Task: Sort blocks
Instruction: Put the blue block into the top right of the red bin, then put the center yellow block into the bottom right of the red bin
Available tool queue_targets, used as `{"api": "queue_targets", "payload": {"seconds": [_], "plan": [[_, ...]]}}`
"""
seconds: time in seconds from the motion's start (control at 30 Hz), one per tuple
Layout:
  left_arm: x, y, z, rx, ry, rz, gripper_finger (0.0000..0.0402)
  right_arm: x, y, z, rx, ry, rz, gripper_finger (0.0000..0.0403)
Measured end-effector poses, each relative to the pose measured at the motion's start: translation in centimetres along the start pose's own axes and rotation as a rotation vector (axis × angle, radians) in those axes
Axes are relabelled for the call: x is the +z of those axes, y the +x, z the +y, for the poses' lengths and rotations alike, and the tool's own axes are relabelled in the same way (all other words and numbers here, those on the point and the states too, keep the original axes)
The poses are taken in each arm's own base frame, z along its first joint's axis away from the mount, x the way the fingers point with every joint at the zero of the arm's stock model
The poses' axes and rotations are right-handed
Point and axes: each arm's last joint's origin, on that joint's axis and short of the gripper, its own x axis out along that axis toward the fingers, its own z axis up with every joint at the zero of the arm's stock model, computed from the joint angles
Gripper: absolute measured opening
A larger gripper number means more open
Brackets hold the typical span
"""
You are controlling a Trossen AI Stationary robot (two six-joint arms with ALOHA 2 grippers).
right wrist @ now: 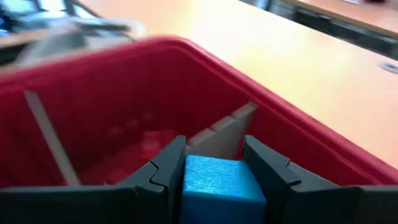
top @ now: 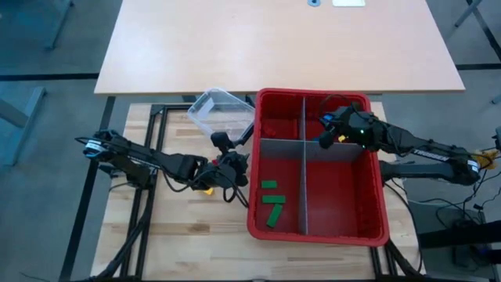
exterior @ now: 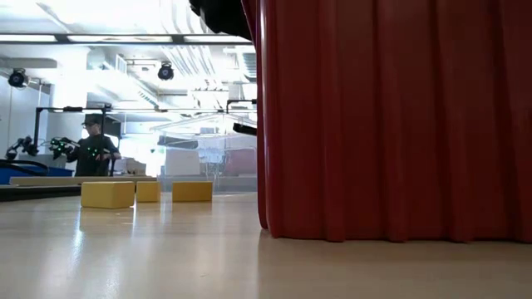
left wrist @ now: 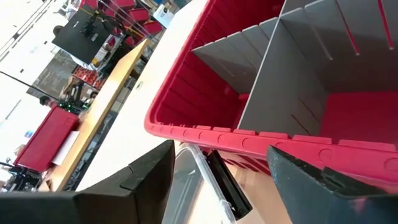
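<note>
Blocks first: from above, three green blocks (top: 272, 201) lie in the red bin's (top: 376, 235) near-left compartment, and your right gripper (top: 327, 135) hangs over the far-right one. Your left gripper (top: 221, 170) hangs high beside the bin. At table level, yellow blocks (exterior: 108, 194) wait outside. The left wrist shows spread, empty fingers. The right wrist shows the blue block (right wrist: 217, 183) pinched flat-sided; it looks light, rigid and smooth, so grip opposite faces.
</note>
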Motion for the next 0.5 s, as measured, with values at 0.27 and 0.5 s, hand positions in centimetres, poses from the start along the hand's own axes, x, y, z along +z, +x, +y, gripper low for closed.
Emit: {"api": "queue_targets", "payload": {"seconds": [0.27,0.5], "plan": [[0.00,-0.06,-0.05,-0.002,-0.005,0.000,0.0241,-0.99,0.67,-0.76,-0.084,0.007,0.030,0.0188],[-0.42,-0.27,-0.17,-0.012,0.006,0.023,0.0239,-0.67,0.10,-0.75,0.003,0.009,-0.009,0.0228]]}}
